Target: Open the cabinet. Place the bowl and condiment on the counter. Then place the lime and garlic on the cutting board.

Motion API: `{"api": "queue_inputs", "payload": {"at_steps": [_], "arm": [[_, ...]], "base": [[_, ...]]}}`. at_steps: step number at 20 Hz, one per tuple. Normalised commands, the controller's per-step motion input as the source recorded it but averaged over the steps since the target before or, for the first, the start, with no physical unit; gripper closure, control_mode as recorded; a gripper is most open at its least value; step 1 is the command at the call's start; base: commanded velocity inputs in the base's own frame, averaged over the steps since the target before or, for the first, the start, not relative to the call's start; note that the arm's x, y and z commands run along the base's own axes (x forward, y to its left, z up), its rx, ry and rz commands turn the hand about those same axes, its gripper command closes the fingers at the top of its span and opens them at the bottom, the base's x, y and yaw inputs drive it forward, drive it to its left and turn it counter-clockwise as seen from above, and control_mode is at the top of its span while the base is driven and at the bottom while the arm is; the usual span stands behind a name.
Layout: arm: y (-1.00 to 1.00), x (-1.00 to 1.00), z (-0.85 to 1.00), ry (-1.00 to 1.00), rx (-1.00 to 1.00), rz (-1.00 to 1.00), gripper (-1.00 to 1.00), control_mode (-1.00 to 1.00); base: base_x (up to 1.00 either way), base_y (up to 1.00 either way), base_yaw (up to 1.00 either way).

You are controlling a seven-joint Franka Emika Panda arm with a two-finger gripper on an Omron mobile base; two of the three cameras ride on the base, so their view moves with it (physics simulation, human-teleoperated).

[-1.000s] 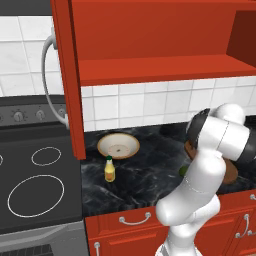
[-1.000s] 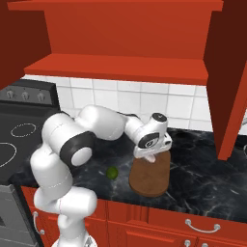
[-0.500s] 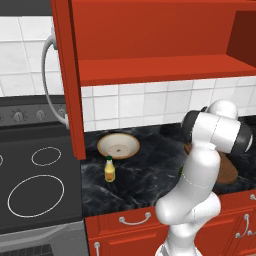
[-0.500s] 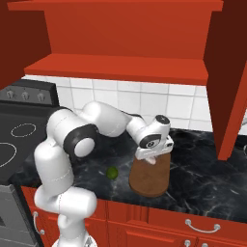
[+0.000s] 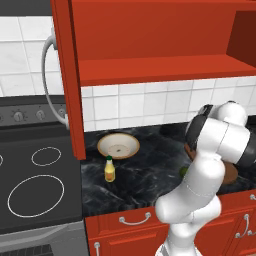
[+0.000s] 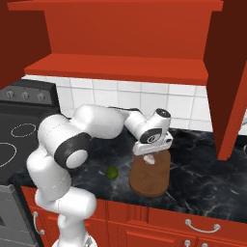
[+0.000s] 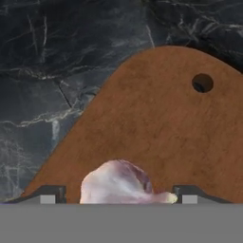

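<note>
The garlic [image 7: 121, 182] lies on the brown cutting board [image 7: 161, 123] between my gripper's [image 7: 121, 195] spread fingertips [image 7: 52, 194], with a gap on its left side; the gripper is open. From the right base view, the gripper [image 6: 150, 155] hangs low over the cutting board [image 6: 152, 179] with the garlic [image 6: 150, 159] under it. The lime [image 6: 113, 172] rests on the black counter [image 6: 202, 169] left of the board. The bowl [image 5: 118, 145] and the condiment [image 5: 109, 169] stand on the counter [image 5: 150, 170]. The cabinet [image 5: 150, 70] is open, its shelf bare.
The cabinet's open left door [image 5: 67, 75] with its silver handle [image 5: 48, 80] hangs over the counter's left end. The stovetop [image 5: 35, 185] lies to the left. The right door [image 6: 231, 82] juts out on the right. Red drawers [image 6: 193, 224] run below.
The fingers have spread apart from the garlic, which now lies loose on the board. The arm's elbow has shifted while the hand stayed low over the board.
</note>
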Motion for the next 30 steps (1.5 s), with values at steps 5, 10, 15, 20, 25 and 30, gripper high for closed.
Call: {"api": "queue_inputs", "payload": {"at_steps": [5,10,15,20,25,30], "arm": [[0.42,-0.29,0.63,0.0,-0.04,0.0,-1.0,-1.0],[0.32,-0.26,0.48,0.0,-0.06,0.0,-1.0,-1.0],[-0.05,-0.75,0.31,0.0,0.0,-0.07,-1.0,-1.0],[-0.07,-0.69,-0.05,0.01,-0.01,-0.08,-1.0,-1.0],[0.13,-0.55,-0.02,0.04,-0.03,-0.04,-1.0,-1.0],[0.16,-0.44,0.0,-0.18,-0.09,-0.17,-1.0,-1.0]], "base": [[0.0,0.0,0.0],[0.0,0.0,0.0],[0.0,0.0,0.0],[0.0,0.0,0.0],[0.0,0.0,0.0],[0.0,0.0,0.0]]}}
